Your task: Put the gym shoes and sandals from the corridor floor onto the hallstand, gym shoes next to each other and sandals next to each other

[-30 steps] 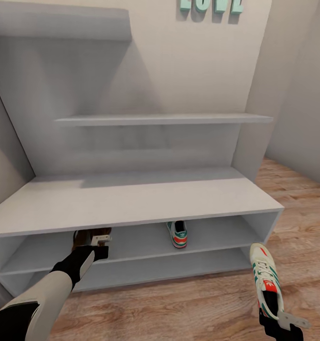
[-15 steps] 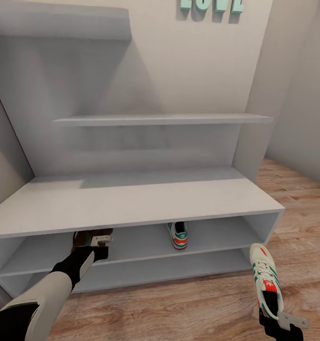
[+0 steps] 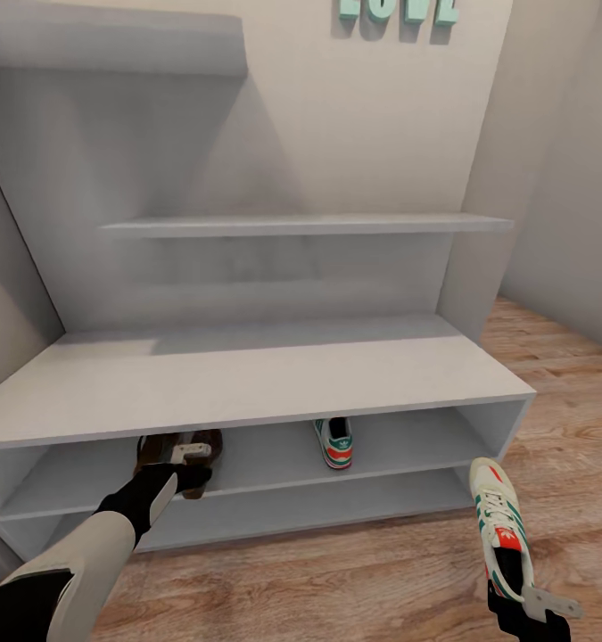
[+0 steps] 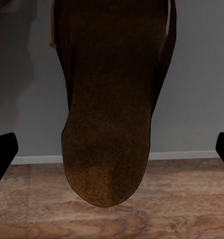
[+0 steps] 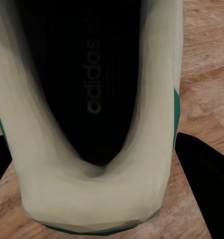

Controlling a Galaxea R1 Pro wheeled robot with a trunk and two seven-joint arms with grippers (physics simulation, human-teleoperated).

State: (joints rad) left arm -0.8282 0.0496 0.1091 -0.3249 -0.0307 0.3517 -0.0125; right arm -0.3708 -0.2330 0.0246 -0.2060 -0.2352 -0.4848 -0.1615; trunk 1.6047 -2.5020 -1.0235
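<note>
**Brown sandal going onto the rack's upper shelf**

Brown sandal (image 3: 171, 448) sits on the rack's (image 3: 247, 383) upper shelf at its 9 o'clock end, with the left pincer (image 3: 189, 456) at its heel; whether that pincer grips or has let go, I cannot tell. Best to release only once the sole lies flat, next to its mate. One sneaker (image 3: 337, 443) is shelved mid-rack. The right pincer (image 3: 525, 604) pinches the other sneaker (image 3: 499, 530) above the floor (image 3: 336, 588). The right wrist view reveals its dark insole lettering.
</note>
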